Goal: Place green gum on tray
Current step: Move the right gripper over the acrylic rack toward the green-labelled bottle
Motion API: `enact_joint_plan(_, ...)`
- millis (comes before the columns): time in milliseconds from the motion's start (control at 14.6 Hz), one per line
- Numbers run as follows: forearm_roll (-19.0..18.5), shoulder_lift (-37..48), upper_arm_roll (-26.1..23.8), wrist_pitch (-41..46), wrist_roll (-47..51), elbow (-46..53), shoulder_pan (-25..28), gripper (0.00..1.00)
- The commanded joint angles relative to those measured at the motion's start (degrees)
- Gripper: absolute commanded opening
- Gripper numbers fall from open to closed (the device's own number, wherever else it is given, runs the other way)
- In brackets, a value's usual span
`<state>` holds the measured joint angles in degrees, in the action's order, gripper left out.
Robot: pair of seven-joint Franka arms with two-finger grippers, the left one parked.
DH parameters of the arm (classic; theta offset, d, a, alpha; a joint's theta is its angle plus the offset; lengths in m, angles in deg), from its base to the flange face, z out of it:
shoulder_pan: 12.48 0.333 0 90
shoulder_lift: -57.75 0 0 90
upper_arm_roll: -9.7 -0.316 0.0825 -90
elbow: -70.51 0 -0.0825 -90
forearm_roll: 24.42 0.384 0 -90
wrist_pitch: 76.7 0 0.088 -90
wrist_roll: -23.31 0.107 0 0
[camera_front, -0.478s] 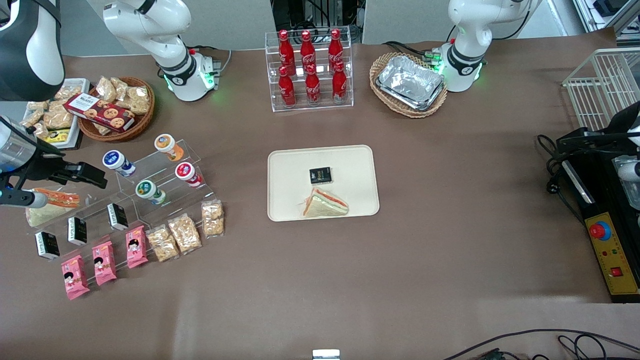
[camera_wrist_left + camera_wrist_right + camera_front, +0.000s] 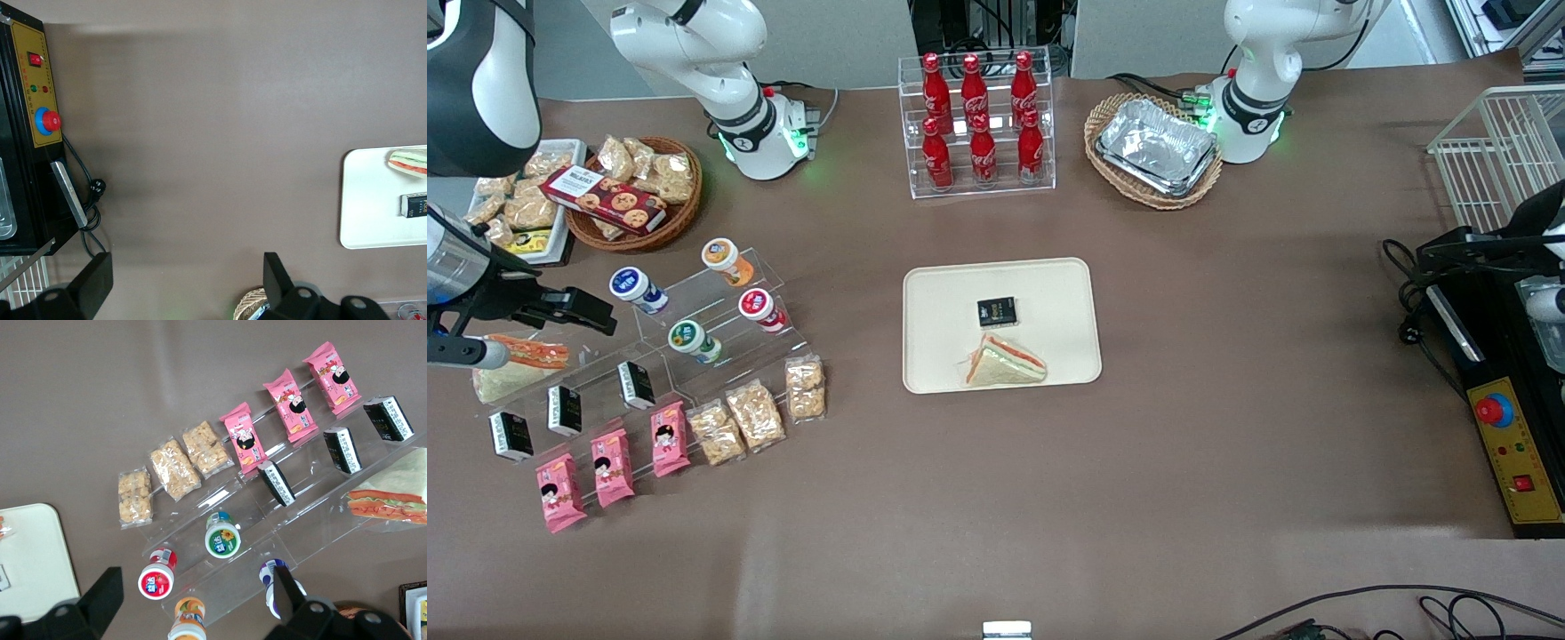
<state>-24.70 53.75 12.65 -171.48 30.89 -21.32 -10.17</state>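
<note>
The green gum (image 2: 691,340) lies on a clear stepped stand, its round green lid facing up; it also shows in the right wrist view (image 2: 222,537). The cream tray (image 2: 943,298) lies mid-table and holds a sandwich and a black packet; its corner shows in the right wrist view (image 2: 30,553). My right gripper (image 2: 600,313) is open and empty. It hovers above the stand's end toward the working arm's end of the table, beside the blue-lidded bottle and apart from the green gum. In the right wrist view the gripper (image 2: 197,590) has its jaws spread wide.
Blue-lidded (image 2: 633,287), red-lidded (image 2: 759,307) and orange-lidded (image 2: 723,256) bottles share the stand. Snack packs and pink packets lie nearer the front camera. A sandwich (image 2: 1003,363) and black packet (image 2: 997,311) lie on the tray. A cola rack (image 2: 978,120) and foil-tray basket (image 2: 1156,147) stand farther away.
My right gripper has barely shifted. Nothing else has moved.
</note>
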Motion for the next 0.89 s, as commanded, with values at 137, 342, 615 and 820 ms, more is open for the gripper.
enact_joint_plan(137, 0.27, 1.71, -0.4, 0.73, -7.98, -0.97, -0.11, 1.0)
enact_joint_plan(342, 0.89, 5.47, -0.23, 0.73, -10.65, -5.53, -0.46, 1.0)
enact_joint_plan(615, 0.8, 15.4, 0.12, -2.42, -14.34, -18.61, -0.55, 1.0)
enact_joint_plan(820, 0.8, 17.09, 0.3, -4.45, -20.05, -21.37, -2.22, 1.0)
